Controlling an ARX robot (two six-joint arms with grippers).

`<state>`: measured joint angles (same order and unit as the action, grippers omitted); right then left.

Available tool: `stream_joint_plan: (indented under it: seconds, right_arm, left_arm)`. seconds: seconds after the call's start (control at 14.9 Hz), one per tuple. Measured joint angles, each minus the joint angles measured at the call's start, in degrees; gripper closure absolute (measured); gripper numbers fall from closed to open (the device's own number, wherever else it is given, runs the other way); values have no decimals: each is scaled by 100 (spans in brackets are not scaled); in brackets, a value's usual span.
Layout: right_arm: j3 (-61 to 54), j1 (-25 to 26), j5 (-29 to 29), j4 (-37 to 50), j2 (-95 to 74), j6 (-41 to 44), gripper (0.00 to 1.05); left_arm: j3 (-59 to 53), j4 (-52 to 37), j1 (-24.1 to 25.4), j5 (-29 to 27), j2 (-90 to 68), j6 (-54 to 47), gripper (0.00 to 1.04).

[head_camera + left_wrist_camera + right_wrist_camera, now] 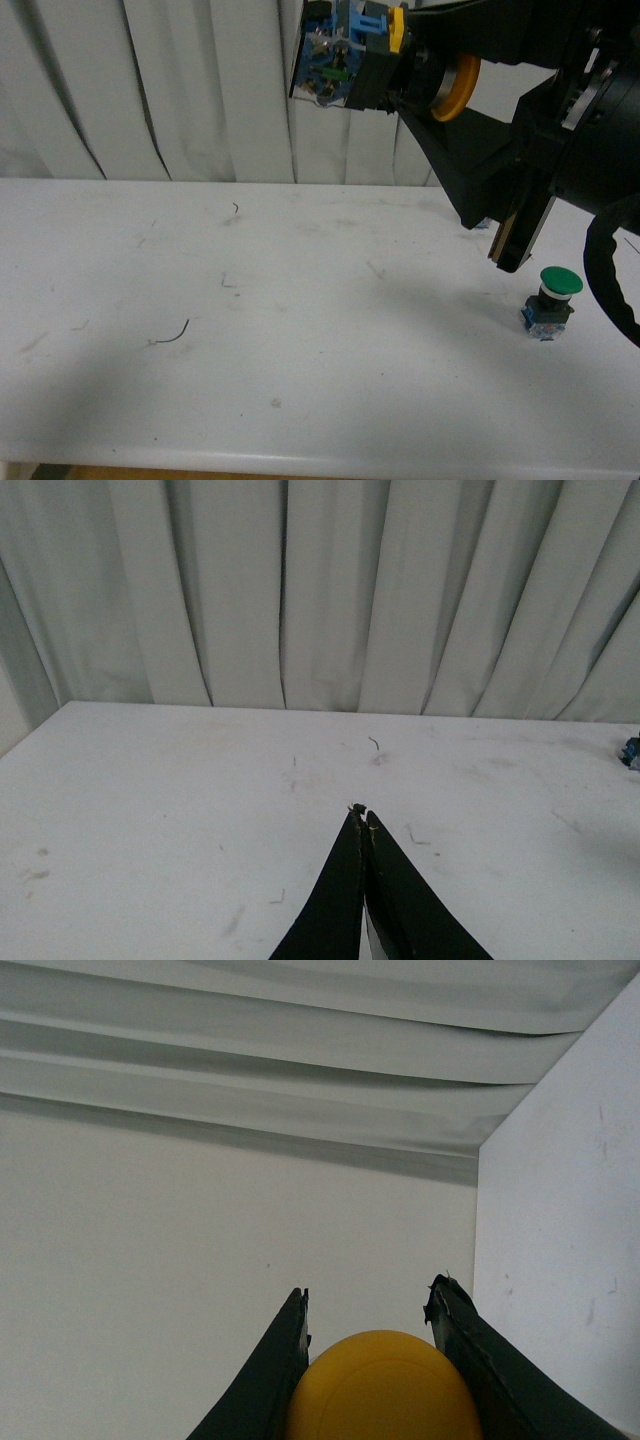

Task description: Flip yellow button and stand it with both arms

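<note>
High above the table, the yellow button lies sideways in the air, its yellow cap toward my right arm and its blue-black contact block pointing left. My right gripper is shut on the yellow button. In the right wrist view the cap fills the gap between the black fingers of the right gripper. My left gripper is shut, with nothing in it, held up high. The left arm does not show in the front view.
A green-capped button stands upright on the table at the right, under my right arm. A blue-black object shows at the table's edge in the left wrist view. A thin wire scrap lies left of centre. Grey curtains hang behind.
</note>
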<state>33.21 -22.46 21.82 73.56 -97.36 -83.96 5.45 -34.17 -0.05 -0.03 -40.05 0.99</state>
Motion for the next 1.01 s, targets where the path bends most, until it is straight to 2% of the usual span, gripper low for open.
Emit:
stream_joint_plan:
  seconds: [0.27, 0.4, 0.61, 1.01]
  right_arm:
    - [-20, 48, 2, -13, -9, -2, 70]
    - [-17, 46, 2, -13, -9, 0, 70]
    - [-2, 35, 2, -17, -63, 0, 70]
    - [4, 28, 2, -15, -83, 2, 70]
  left_arm:
    - [-271, 592, 0, 0, 859, 2, 103]
    - [-496, 511, 0, 0, 1060, 0, 103]
    - [-494, 1093, 0, 2, 1711, 0, 103]
    - [-494, 1390, 0, 0, 1978, 0, 103]
